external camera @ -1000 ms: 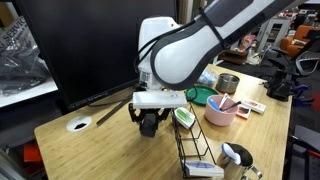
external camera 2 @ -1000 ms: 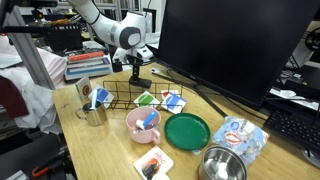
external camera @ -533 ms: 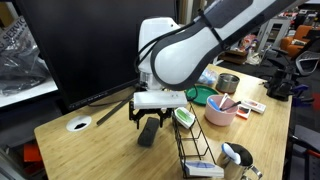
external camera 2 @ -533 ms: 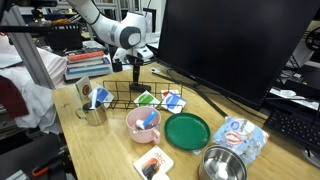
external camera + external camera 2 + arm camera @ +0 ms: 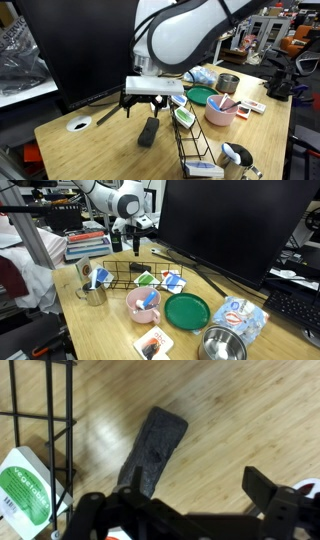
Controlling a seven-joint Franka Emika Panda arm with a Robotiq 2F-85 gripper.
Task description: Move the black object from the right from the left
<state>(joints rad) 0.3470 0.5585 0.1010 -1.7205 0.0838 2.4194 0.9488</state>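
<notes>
The black object is a flat, dark, oblong bar that lies free on the wooden table, left of the wire rack. In the wrist view the black object stretches diagonally across the wood, just below the camera. My gripper hangs a little above it, open, with nothing between its fingers. The wrist view shows the gripper with its jaws spread wide, one dark fingertip over bare wood to the right of the bar. The gripper also shows raised above the rack's far end; the bar itself is hard to make out there.
A black wire rack stands right beside the bar, with a green-and-white packet next to it. A pink bowl, a green plate and a big monitor surround the spot. A metal cup stands near the edge.
The gripper has opened and let go of the black object, then risen straight up. The bar now rests on the table by itself.
</notes>
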